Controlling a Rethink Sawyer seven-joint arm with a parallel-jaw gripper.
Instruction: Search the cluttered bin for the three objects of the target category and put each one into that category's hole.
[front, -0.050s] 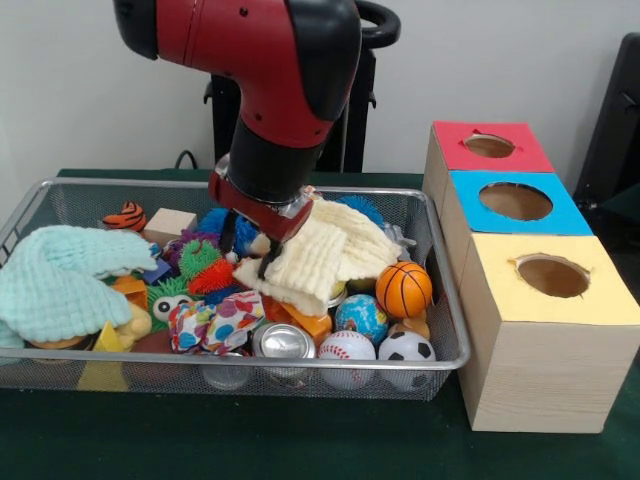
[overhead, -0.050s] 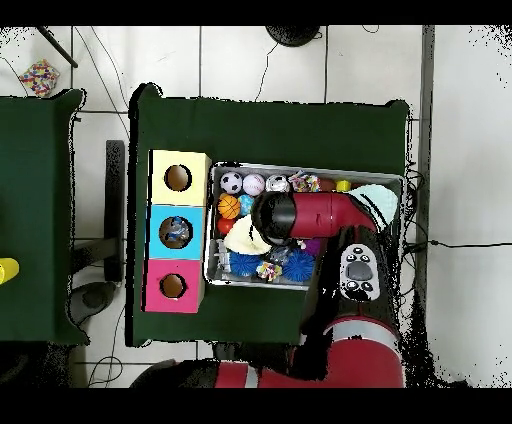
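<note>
The hand (front, -0.050s: 248, 243) is open at the pale yellow cloth (front, -0.050s: 322, 252) in the middle of the wire bin (front, -0.050s: 447, 330), beside the three boxes (front, -0.050s: 545, 330).

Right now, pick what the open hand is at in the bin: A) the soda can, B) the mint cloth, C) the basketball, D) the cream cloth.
D: the hand is open at the cream cloth, on top of the clutter, while the basketball, can and mint cloth lie untouched.
</note>
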